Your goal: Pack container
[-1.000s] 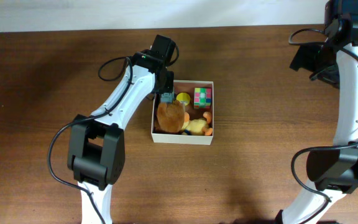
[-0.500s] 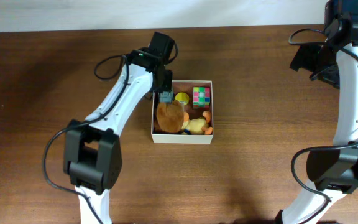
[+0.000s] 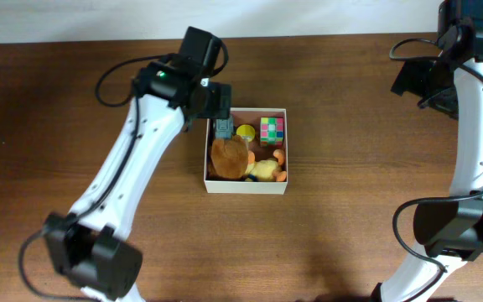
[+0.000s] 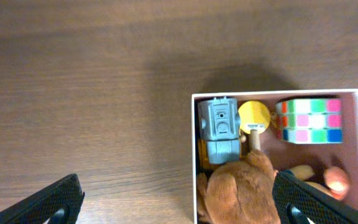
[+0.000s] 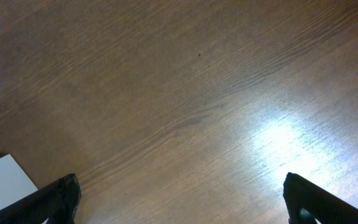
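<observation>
Dark wood desk (image 3: 350, 243). The container (image 3: 246, 187), a shallow square white-walled box with a pinkish-brown floor, sits just left of centre in the overhead view, flat on the desk. Inside it, packed close: a grey blocky robot toy (image 4: 219, 127) against the left wall at the top left corner; a yellow round piece (image 4: 253, 116) just beside it; a multicoloured puzzle cube (image 4: 308, 120) along the top wall to the right; a brown plush (image 4: 241, 190) filling the lower left; an orange piece (image 4: 335, 179) at the right; a yellow soft toy (image 3: 265, 171) low in the middle. Left end effector (image 4: 176, 193) hangs above the container's upper left corner, fingers spread wide apart, nothing between them, touching no toy. Right end effector (image 5: 179, 193) is well apart from the container, at the upper right of the overhead frame, fingers likewise wide apart over bare wood. A white corner (image 5: 2, 180) shows at the lower left of the right wrist view; cannot tell what it is.
</observation>
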`<state>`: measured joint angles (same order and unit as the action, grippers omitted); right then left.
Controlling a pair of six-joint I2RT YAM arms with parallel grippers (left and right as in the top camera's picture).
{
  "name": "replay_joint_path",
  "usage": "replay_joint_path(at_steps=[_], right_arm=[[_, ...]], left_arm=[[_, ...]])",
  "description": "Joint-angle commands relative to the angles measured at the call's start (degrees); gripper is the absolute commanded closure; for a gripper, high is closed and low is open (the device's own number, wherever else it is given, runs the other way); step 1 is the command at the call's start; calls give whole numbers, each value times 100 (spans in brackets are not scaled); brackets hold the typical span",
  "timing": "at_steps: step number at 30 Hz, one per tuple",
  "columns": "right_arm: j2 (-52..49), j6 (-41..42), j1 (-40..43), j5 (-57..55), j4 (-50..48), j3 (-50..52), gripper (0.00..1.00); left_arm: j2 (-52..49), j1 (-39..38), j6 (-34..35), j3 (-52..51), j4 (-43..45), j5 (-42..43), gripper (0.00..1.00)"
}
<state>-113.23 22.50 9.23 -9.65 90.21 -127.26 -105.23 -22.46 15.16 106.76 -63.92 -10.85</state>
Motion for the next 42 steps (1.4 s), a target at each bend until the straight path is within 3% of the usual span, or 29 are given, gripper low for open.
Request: replay_joint_path(at_steps=[1,4,8,14,20,24,31,42], right_arm=[[-39,72,15,-92,0,31,1],[-39,72,15,-94,0,31,1],[-39,72,15,-94,0,31,1],[-39,72,15,-92,0,31,1],[-39,72,15,-92,0,31,1],[-39,72,15,-92,0,31,2],[-39,72,15,-92,0,31,1],[-39,72,15,-92,0,31,2]], left_arm=[[667,15,-26,140,-48,-140,1],[890,13,-192,140,-120,-188,1],[1051,26,-590,142,-911,-369,1],[1657,382,313,140,-1773,-741,1],[2787,852,323,-28,-1926,-1113,1],[3801,1438,297,-855,-863,-1032,1],[6111,2570,-448,-3976,2535,426,1],[8592,2798,-459,-8085,5761,1543,1]])
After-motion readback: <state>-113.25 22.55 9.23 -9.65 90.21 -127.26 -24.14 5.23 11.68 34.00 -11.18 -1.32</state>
